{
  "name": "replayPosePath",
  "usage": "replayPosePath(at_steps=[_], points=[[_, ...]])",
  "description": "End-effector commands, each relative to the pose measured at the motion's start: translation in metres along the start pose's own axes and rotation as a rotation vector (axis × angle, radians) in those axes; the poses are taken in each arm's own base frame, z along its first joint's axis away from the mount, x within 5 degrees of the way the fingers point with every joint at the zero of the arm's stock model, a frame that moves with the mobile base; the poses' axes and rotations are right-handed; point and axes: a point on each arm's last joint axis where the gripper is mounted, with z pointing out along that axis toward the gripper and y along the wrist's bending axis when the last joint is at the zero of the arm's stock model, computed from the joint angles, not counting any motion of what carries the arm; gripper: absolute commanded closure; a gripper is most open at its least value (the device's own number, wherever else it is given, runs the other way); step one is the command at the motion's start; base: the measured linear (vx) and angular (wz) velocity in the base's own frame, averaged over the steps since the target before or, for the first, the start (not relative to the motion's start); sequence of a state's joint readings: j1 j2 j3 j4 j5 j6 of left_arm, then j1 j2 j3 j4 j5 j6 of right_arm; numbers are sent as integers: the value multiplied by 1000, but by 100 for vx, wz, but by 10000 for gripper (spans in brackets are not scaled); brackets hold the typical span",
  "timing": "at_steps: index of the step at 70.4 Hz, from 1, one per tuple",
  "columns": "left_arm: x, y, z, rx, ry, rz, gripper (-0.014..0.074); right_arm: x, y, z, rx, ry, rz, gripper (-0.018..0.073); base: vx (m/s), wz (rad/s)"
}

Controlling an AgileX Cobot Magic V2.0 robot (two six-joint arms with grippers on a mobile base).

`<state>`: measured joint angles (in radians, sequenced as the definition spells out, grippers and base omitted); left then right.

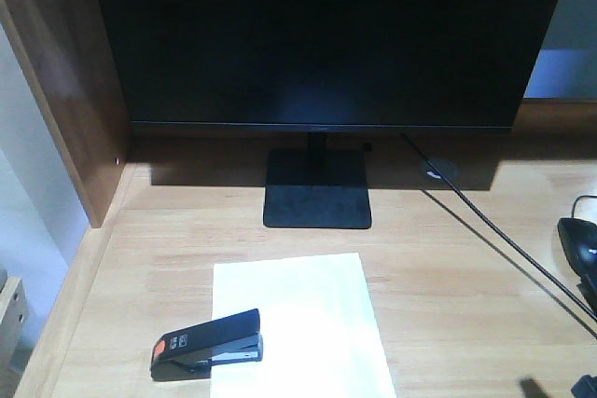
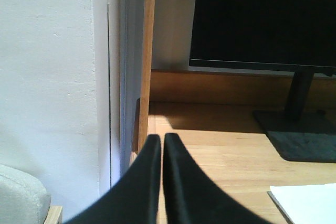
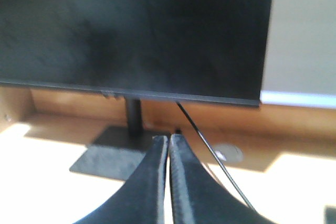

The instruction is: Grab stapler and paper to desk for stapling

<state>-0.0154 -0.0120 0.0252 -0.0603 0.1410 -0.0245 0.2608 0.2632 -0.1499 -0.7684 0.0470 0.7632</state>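
The black stapler (image 1: 207,343) with an orange patch at its left end lies on the left edge of the white paper (image 1: 298,333), near the front of the light wood desk (image 1: 448,267). A corner of the paper (image 2: 307,203) shows at the lower right of the left wrist view. My left gripper (image 2: 161,137) is shut with nothing between its fingers, held in front of the desk, pointing toward the side panel. My right gripper (image 3: 168,138) is shut and empty too, pointing at the monitor stand (image 3: 118,153).
A large black monitor (image 1: 317,34) on a square stand (image 1: 317,188) fills the back of the desk. A thin black cable (image 1: 504,249) runs diagonally across the right side. A black mouse (image 1: 580,240) lies at the right edge. A brown side panel (image 1: 70,90) walls the left.
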Motion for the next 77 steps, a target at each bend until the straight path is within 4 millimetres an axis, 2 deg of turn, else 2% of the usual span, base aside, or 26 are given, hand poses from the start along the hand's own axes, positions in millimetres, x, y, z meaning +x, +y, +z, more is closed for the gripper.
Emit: replayPosePath(at_steps=[1,14,28,54,77], points=[[-5,0,-1,2,-84,-10,603,-11,2,0,-26,-38,-16,569,0,0],[-5,0,-1,2,-84,-10,603,-13,2,0,-19,-66,-64,569,0,0],[-5,0,-1,2,-84,-10,603,-13,-6,-2,87,-101,-76,569,0,0],[-5,0,-1,2,-84,-10,603,38,-15,-24,284,-168,-27,569,0,0],[-5,0,-1,3,-84,-12,603,39,-15,-24,292,-154,-56,569,0,0]])
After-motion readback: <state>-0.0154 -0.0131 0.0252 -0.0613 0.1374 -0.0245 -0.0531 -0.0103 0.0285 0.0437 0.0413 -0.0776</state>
